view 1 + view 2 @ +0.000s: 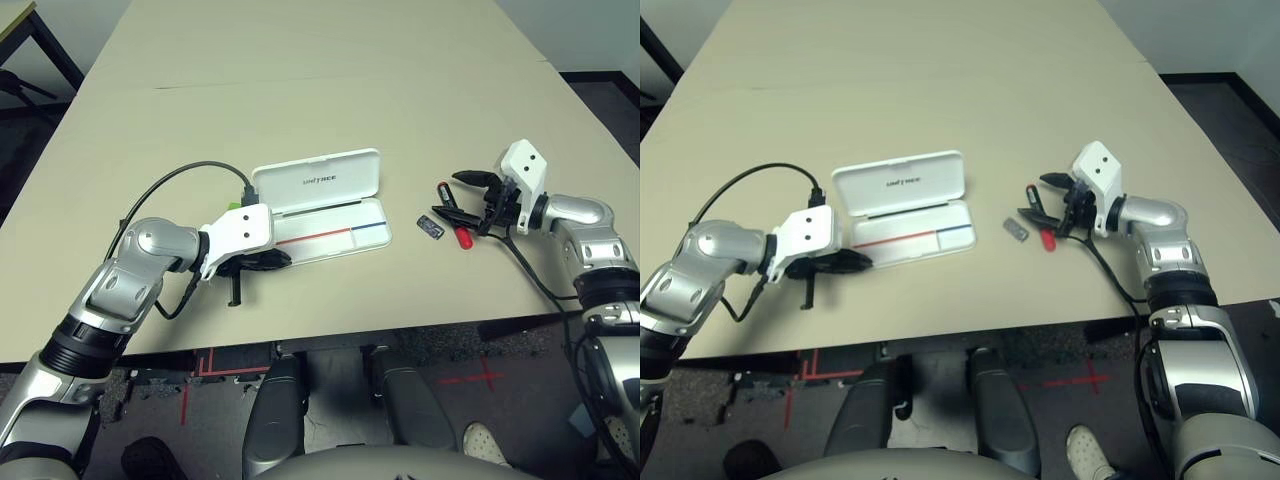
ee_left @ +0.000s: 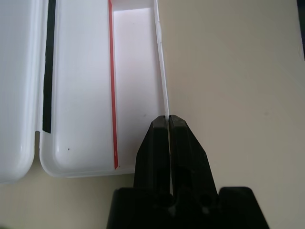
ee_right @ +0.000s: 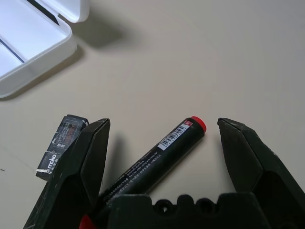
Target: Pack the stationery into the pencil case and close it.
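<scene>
The white pencil case [image 1: 340,240] lies open mid-table, its "UNITREE" lid [image 1: 316,180] tilted up at the back. A red and blue line runs along the tray. My left gripper [image 2: 168,118] is shut on the tray's thin front wall near its left end. A speck of lime green [image 1: 244,207] shows behind that wrist; I cannot tell what it is. To the case's right lies the black marker [image 3: 162,152] with its red cap [image 1: 464,238]. My right gripper [image 1: 462,205] is open, one finger on each side of the marker. The tiny dark piece [image 3: 62,143] lies just beside one finger.
A black cable [image 1: 170,185] loops over the table by my left forearm. The beige table [image 1: 320,80] stretches far behind the case, with its front edge [image 1: 330,335] close to the case. A dark chair frame [image 1: 25,60] stands off the far left corner.
</scene>
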You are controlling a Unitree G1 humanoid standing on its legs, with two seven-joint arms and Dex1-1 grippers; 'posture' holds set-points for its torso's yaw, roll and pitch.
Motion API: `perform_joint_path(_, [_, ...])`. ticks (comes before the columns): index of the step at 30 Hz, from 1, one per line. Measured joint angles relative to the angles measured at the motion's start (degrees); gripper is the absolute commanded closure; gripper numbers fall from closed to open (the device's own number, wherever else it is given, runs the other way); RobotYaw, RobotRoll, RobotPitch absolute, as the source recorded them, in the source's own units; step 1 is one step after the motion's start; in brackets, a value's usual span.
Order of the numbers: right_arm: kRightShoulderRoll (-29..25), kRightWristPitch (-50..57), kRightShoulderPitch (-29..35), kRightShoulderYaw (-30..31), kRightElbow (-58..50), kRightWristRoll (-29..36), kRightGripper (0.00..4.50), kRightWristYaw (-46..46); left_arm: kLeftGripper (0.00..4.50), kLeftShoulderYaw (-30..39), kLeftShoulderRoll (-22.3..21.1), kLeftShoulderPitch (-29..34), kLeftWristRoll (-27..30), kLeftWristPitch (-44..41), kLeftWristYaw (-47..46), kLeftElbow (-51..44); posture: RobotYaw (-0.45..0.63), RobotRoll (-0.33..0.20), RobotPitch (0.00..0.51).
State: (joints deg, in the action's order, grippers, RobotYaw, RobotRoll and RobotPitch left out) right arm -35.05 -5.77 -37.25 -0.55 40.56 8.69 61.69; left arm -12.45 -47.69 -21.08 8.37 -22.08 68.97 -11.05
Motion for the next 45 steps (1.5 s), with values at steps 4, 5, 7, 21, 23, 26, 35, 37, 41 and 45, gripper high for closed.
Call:
perform_joint_path(4, [0.0, 0.0, 0.0, 0.0, 0.1, 0.0, 0.0, 0.1, 4.47, 0.0, -0.2, 0.3, 0.3, 1.2, 1.4, 0.0, 0.0, 0.0, 0.197])
perform_joint_path(5, [0.0, -0.1, 0.0, 0.0, 0.1, 0.0, 0.0, 0.1, 4.47, 0.0, -0.2, 0.4, 0.4, 1.5, 1.7, 0.0, 0.0, 0.0, 0.197])
perform_joint_path(7, [0.0, -0.1, 0.0, 0.0, 0.1, 0.0, 0.0, 0.2, 4.47, 0.0, -0.3, 0.6, 0.5, 2.0, 2.2, 0.1, 0.0, 0.0, 0.199])
perform_joint_path(21, [0.1, -0.1, 0.0, 0.1, 0.1, 0.0, 0.0, 1.2, 1.1, 1.9, -1.0, 0.6, 1.9, 2.6, 1.4, -0.5, 0.0, 0.0, 0.2])
perform_joint_path(23, [0.1, -0.1, 0.0, 0.1, 0.1, 0.0, 0.0, 1.5, 0.33, 2.9, -2.1, 0.8, 2.9, 2.0, 1.5, -2.0, 0.01, 0.0, 0.202])
perform_joint_path(26, [0.1, 0.3, 0.0, 0.1, 0.0, 0.1, 0.0, 2.3, 0.02, 4.4, -3.4, 1.8, 4.2, 0.7, 1.6, -4.3, 0.01, 0.0, 0.209])
perform_joint_path(35, [-2.6, 20.1, 0.9, -5.2, -14.6, 4.5, 0.0, -5.6, 0.02, 11.8, -5.0, 4.2, 8.0, -0.6, -0.2, -6.5, 0.02, 0.0, 0.224])
perform_joint_path(37, [-3.0, 27.0, 2.3, -7.2, -20.6, 5.8, 0.0, -9.2, 0.02, 12.9, -5.0, 4.5, 8.4, -0.5, -0.6, -6.6, 0.01, 0.0, 0.228])
perform_joint_path(41, [-2.7, 41.5, 5.3, -8.2, -30.5, 7.0, 0.0, -17.4, 0.02, 13.4, -4.9, 5.2, 8.4, -0.3, -1.2, -7.2, 0.01, 0.0, 0.23])
perform_joint_path(45, [-1.8, 53.7, 7.4, -9.1, -38.0, 7.8, 0.0, -24.0, 0.02, 13.1, -4.5, 5.2, 8.4, 0.0, -1.7, -8.2, -0.01, 0.0, 0.23])
